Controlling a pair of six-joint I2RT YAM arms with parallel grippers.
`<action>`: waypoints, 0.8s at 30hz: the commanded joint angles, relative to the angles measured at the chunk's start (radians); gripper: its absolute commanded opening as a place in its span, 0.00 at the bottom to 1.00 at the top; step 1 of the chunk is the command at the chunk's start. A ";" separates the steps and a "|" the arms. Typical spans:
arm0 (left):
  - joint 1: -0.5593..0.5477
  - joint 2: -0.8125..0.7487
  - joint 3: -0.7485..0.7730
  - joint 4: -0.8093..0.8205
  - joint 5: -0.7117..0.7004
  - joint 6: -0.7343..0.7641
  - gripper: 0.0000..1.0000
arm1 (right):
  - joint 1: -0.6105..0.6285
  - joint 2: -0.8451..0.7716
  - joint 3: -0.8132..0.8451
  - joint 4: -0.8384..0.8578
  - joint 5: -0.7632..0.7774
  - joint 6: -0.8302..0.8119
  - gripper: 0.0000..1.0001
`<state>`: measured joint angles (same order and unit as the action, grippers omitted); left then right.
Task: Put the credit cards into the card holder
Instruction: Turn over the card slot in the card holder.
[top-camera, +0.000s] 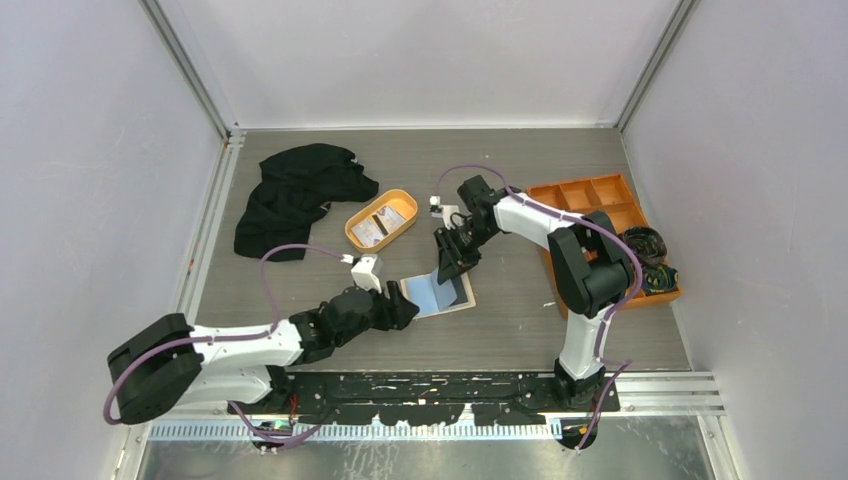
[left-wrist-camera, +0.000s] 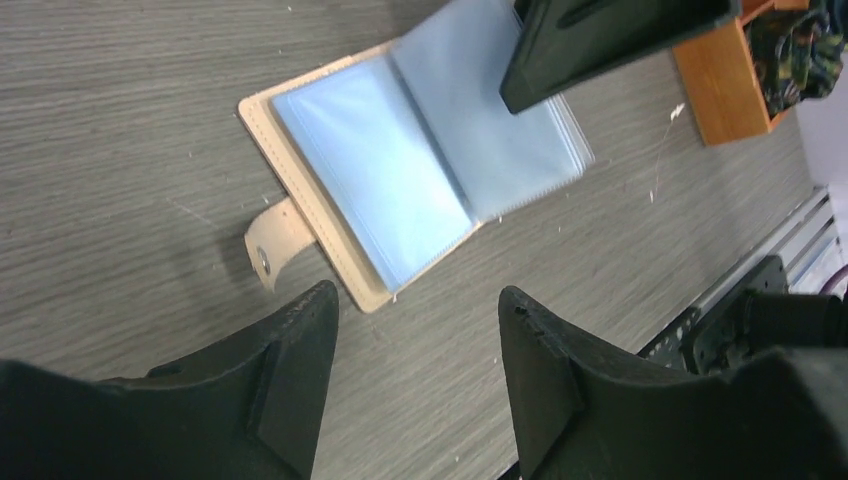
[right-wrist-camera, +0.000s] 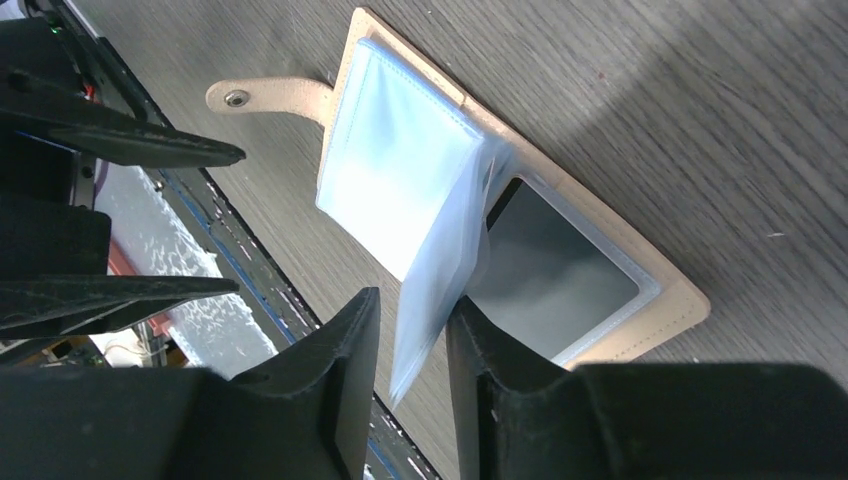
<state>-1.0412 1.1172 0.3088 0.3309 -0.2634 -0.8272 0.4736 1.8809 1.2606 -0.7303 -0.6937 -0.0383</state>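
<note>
The card holder (top-camera: 437, 293) lies open at the table's middle, beige outside, pale blue sleeves inside; it also shows in the left wrist view (left-wrist-camera: 400, 170) and the right wrist view (right-wrist-camera: 400, 170). My left gripper (top-camera: 405, 308) is open and empty just short of its snap-tab edge (left-wrist-camera: 418, 292). My right gripper (top-camera: 447, 268) hangs over its far half, jaws apart, with several lifted sleeves standing between the fingers (right-wrist-camera: 413, 300) and leaning on one finger. The credit cards (top-camera: 380, 226) lie whitish in the orange oval tray (top-camera: 400, 199).
A black cloth (top-camera: 295, 195) lies at the back left. An orange compartmented box (top-camera: 590, 200) with cables (top-camera: 648, 258) in it stands at the right. The snap tab (left-wrist-camera: 270, 240) sticks out of the card holder towards my left gripper.
</note>
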 joint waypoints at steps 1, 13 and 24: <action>0.021 0.068 0.039 0.211 0.028 -0.066 0.62 | -0.011 -0.038 -0.013 0.033 -0.051 0.023 0.38; 0.036 0.266 0.182 0.183 0.134 0.003 0.64 | -0.110 -0.038 -0.107 0.163 -0.255 0.176 0.40; 0.088 0.358 0.164 0.302 0.170 -0.102 0.63 | -0.142 -0.072 -0.159 0.206 -0.236 0.226 0.38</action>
<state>-0.9661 1.4372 0.4610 0.5404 -0.1265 -0.9024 0.3458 1.8778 1.1152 -0.5556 -0.9295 0.1627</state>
